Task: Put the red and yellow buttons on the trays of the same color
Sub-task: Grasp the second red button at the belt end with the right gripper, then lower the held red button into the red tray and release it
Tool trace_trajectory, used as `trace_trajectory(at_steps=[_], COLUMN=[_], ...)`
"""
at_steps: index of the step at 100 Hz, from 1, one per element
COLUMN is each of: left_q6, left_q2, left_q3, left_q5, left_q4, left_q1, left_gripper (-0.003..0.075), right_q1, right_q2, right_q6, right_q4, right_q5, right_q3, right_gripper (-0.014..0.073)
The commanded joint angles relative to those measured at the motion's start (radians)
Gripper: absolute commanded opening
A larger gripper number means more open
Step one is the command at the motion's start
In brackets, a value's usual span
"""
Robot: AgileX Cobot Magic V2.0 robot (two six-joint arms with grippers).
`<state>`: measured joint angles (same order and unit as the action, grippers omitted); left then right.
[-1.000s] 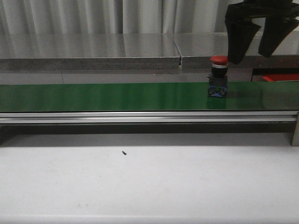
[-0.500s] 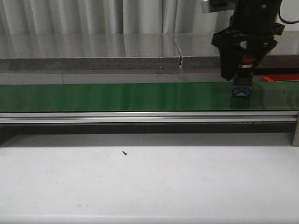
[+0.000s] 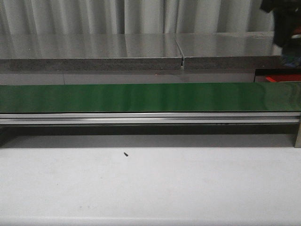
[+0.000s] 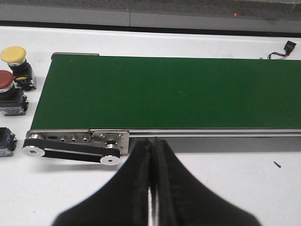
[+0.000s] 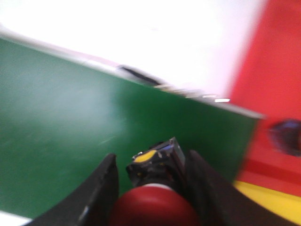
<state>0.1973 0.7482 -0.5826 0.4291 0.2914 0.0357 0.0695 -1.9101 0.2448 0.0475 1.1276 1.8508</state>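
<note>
My right gripper (image 5: pixel 151 162) is shut on a red button (image 5: pixel 153 207) with a black body, held above the right end of the green conveyor belt (image 5: pixel 70 122). In the front view the right gripper (image 3: pixel 288 23) is at the top right corner, above the belt (image 3: pixel 141 96), and partly cut off. A red tray (image 5: pixel 277 80) and a yellow tray (image 5: pixel 268 195) lie just past the belt end. The red tray also shows in the front view (image 3: pixel 282 77). My left gripper (image 4: pixel 153 146) is shut and empty before the belt's left end. A yellow button (image 4: pixel 14 56) and a red button (image 4: pixel 5 82) stand there.
Another button body (image 4: pixel 4 141) sits at the edge of the left wrist view, beside the belt's pulley bracket (image 4: pixel 75 146). A grey raised shelf (image 3: pixel 94 52) runs behind the belt. White table (image 3: pixel 150 183) lies in front, with a small dark speck (image 3: pixel 125 154).
The right gripper came down around the red button on the belt, shut on it, and lifted it up and to the right. The belt is now bare in the front view.
</note>
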Motion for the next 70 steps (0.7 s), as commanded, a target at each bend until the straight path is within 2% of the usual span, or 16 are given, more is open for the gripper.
trace_trajectory(at_steps=[1, 16, 30, 45, 70], left_q6=[-0.008, -0.008, -0.008, -0.008, -0.008], left_q2=[-0.004, -0.004, -0.004, -0.004, -0.004], left_q3=[-0.026, -0.026, -0.026, -0.026, -0.026], left_q5=[-0.071, -0.071, -0.071, -0.071, -0.071], left_q4=[0.018, 0.018, 0.018, 0.018, 0.018], left_q1=[0.009, 0.009, 0.009, 0.009, 0.009], left_gripper=[-0.0019, -0.0019, -0.0019, -0.0019, -0.0019], right_q1=[0.101, 0.279, 0.388, 0.448, 0.482], right_q2=[0.06, 0.02, -0.074, -0.178, -0.314], right_q6=[0.008, 0.059, 0.065, 0.065, 0.065], right_q4=[0.025, 0.139, 0.221, 0.223, 0.223], right_q5=[-0.01, 0.005, 0.021, 0.017, -0.027], right_q3=[0.096, 0.205, 0.311, 0.397, 0.398], right_gripper=[0.0092, 0.0092, 0.0092, 0.0092, 0.0092])
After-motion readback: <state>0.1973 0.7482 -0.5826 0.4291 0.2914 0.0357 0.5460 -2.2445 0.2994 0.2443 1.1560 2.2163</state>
